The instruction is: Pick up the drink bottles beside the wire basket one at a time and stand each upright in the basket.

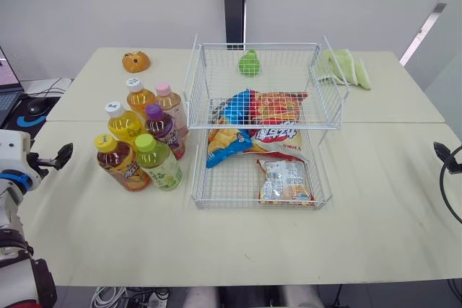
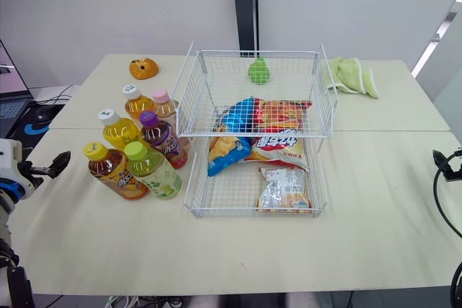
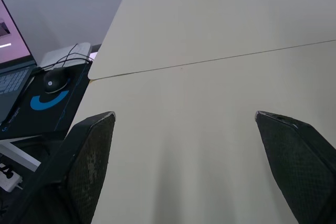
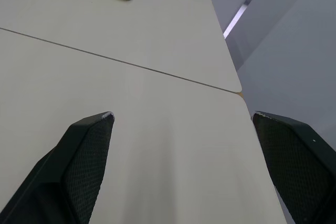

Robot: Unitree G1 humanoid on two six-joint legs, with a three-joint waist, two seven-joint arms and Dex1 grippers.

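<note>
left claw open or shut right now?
Open. In the left wrist view the left claw has its two fingers wide apart, bare table between them, gripping nothing.

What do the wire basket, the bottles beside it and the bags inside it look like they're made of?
Wire basket: likely white-coated metal, thin rigid rods in an open grid.
Drink bottles: probably clear plastic, coloured liquid shows through, opaque caps.
Snack bags: glossy printed film, creased with bright highlights; plastic or foil, can't tell.
</note>
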